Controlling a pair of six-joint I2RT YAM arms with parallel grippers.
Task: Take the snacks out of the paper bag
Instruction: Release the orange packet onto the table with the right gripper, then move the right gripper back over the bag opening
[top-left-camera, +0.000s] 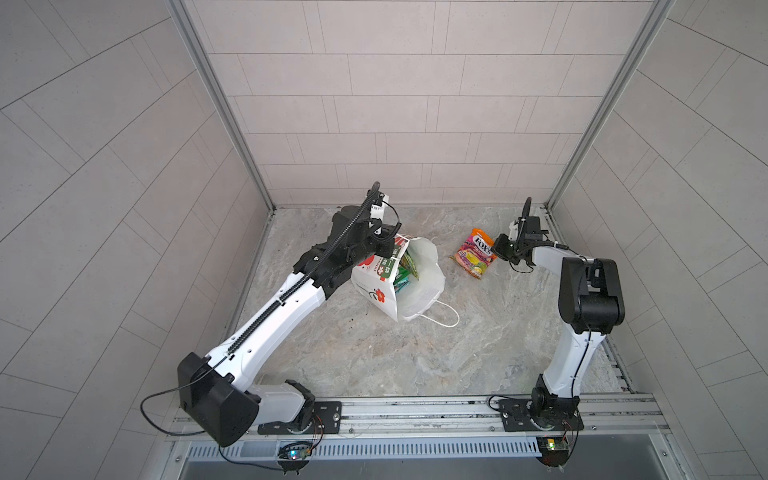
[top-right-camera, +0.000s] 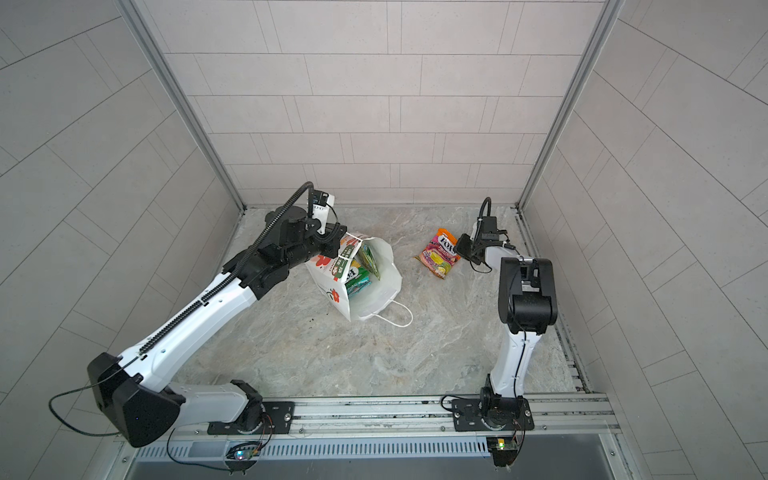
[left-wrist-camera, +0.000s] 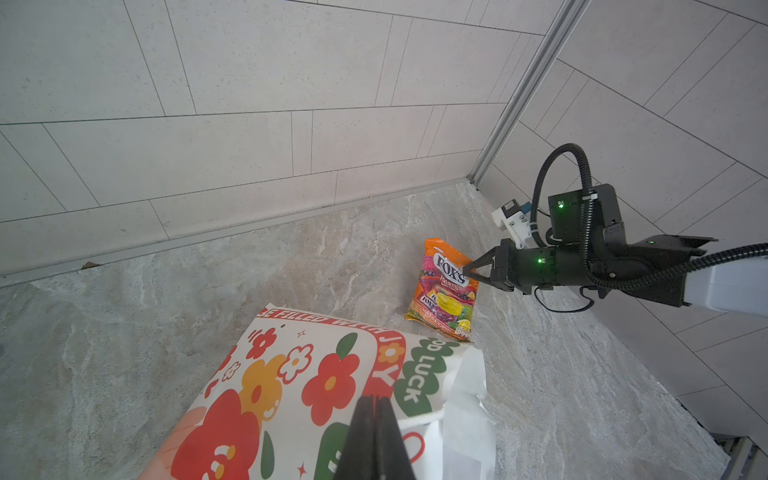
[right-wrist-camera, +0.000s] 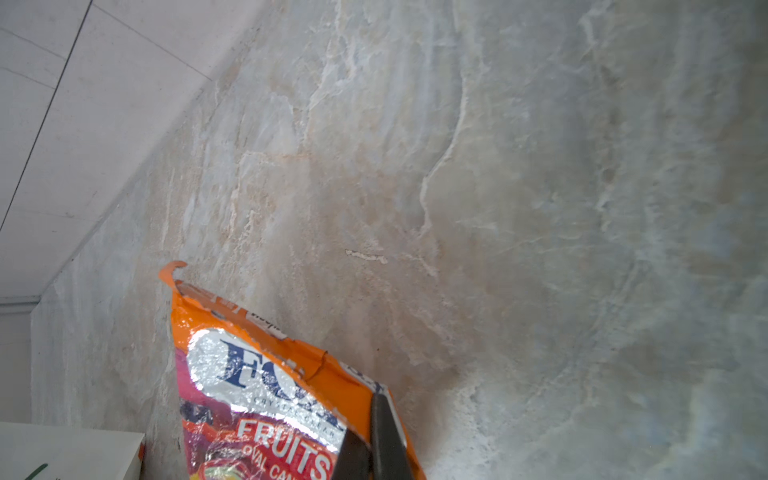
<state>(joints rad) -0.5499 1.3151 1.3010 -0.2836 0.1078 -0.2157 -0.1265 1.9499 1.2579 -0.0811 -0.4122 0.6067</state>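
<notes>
The white flowered paper bag (top-left-camera: 376, 286) (top-right-camera: 332, 293) (left-wrist-camera: 291, 386) stands left of centre, mouth up, and several green and teal snacks (top-left-camera: 405, 272) (top-right-camera: 365, 266) show inside it. My left gripper (top-left-camera: 387, 246) (top-right-camera: 332, 245) (left-wrist-camera: 375, 400) is shut on the bag's back-left rim. An orange-purple FOX'S pouch (top-left-camera: 473, 255) (top-right-camera: 438, 257) (left-wrist-camera: 442, 291) (right-wrist-camera: 257, 395) lies outside the bag at the back right. My right gripper (top-left-camera: 495, 249) (top-right-camera: 457, 249) (left-wrist-camera: 466, 270) (right-wrist-camera: 365, 415) is shut on that pouch's top edge.
The bag's white cord handle (top-left-camera: 440, 318) (top-right-camera: 395, 318) lies on the marble table (top-left-camera: 374, 357) towards the front. Tiled walls close the back and both sides. A metal rail (top-left-camera: 415, 411) carrying both arm bases runs along the front edge.
</notes>
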